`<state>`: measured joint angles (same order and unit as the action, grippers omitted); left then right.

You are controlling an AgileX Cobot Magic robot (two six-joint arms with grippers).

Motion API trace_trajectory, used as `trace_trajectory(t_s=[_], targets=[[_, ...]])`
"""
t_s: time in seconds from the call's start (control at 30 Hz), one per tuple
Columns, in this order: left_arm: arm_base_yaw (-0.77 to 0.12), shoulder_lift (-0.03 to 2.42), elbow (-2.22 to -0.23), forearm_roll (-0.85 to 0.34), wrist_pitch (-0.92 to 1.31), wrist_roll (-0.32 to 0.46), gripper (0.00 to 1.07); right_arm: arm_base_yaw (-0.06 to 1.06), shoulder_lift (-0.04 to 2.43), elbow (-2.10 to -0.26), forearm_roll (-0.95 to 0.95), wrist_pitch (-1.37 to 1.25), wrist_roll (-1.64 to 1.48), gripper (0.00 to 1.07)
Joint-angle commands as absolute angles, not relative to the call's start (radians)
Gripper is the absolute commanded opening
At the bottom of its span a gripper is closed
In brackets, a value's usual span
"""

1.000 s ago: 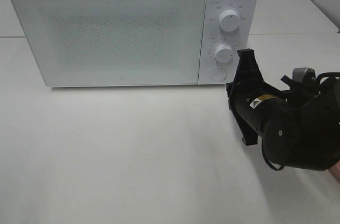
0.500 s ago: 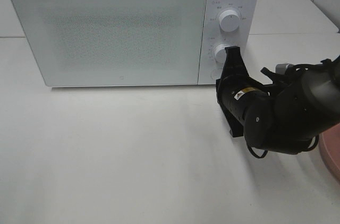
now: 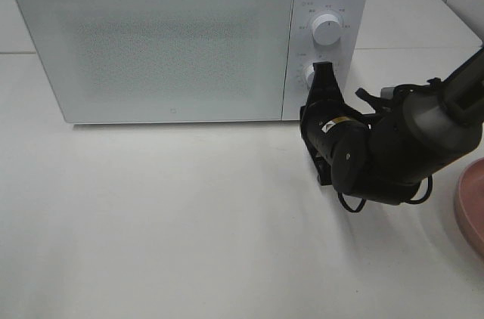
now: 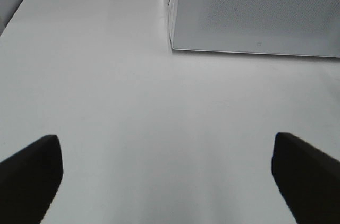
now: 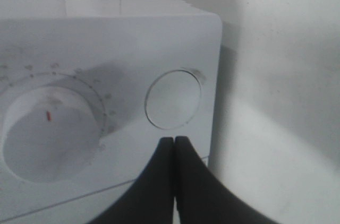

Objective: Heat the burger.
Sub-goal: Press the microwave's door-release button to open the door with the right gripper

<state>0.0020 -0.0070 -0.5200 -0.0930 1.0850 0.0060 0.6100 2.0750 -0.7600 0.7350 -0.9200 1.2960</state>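
Observation:
The burger is out of view in every frame. The white microwave (image 3: 151, 39) stands at the back of the table with its door closed; it also shows in the left wrist view (image 4: 255, 11). My right gripper (image 3: 321, 71) is shut and empty, its tips in front of the control panel by the lower dial (image 3: 308, 73). In the right wrist view the right gripper (image 5: 174, 140) has its tips pressed together just short of the round door button (image 5: 173, 98); I cannot tell if they touch it. My left gripper (image 4: 164, 181) is open and empty over bare table.
The upper dial (image 3: 326, 29) sits above the right gripper. The rim of a round pink plate (image 3: 470, 209) shows at the right edge of the table. The lower dial (image 5: 50, 128) lies beside the button. The white table (image 3: 166, 221) spreads in front of the microwave.
My right arm has moved left and toward the microwave, bringing the shut gripper up to the control panel. More of the pink plate shows at the right.

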Motion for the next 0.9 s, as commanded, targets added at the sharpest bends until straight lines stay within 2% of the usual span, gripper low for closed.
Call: trace_trajectory(t_s=[0.03, 0.37, 0.9], targets=[[-0.003, -0.028, -0.518, -0.094, 1.071, 0.006, 1.00, 0.577, 2.075, -0.792, 0.714, -0.922, 1.280, 0.00], [-0.003, -0.023, -0.518, -0.094, 1.071, 0.006, 1.00, 0.561, 2.090, -0.806, 0.693, -0.867, 1.286, 0.00], [-0.003, -0.023, -0.518, -0.094, 1.071, 0.006, 1.00, 0.561, 2.145, -0.855, 0.725, -0.947, 1.280, 0.00]])
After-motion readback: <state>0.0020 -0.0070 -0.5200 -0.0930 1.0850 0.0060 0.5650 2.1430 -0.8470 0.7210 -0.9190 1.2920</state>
